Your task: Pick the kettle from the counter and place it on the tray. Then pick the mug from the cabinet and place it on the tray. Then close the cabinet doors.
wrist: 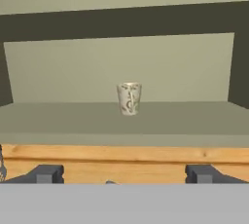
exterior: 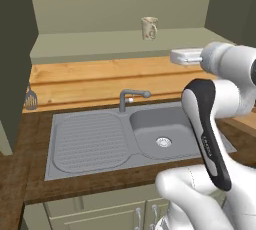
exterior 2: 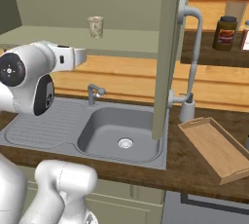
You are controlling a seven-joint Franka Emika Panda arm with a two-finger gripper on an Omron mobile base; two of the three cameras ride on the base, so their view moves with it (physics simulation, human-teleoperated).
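Note:
The cream speckled mug [exterior: 149,28] [exterior 2: 96,27] [wrist: 129,99] stands upright, alone on the pale green shelf of the open cabinet [exterior: 125,41]. My gripper [wrist: 124,174] [exterior: 176,56] [exterior 2: 83,56] is open and empty. It hovers over the wooden backsplash in front of the shelf, level with the mug and pointing at it, well short of touching. The cabinet doors stand open, one edge-on with its grey bar handle [exterior 2: 193,47]. The wooden tray [exterior 2: 211,147] lies on the counter right of the sink, nothing on its visible part. The kettle is out of view.
A grey sink [exterior: 165,129] with a drainboard and a faucet [exterior: 131,96] lies below my arm. The open right door [exterior 2: 168,57] hangs between the sink and the tray. A dark brown jar [exterior 2: 225,33] stands on a wall shelf. A spatula [exterior: 31,99] hangs at the left.

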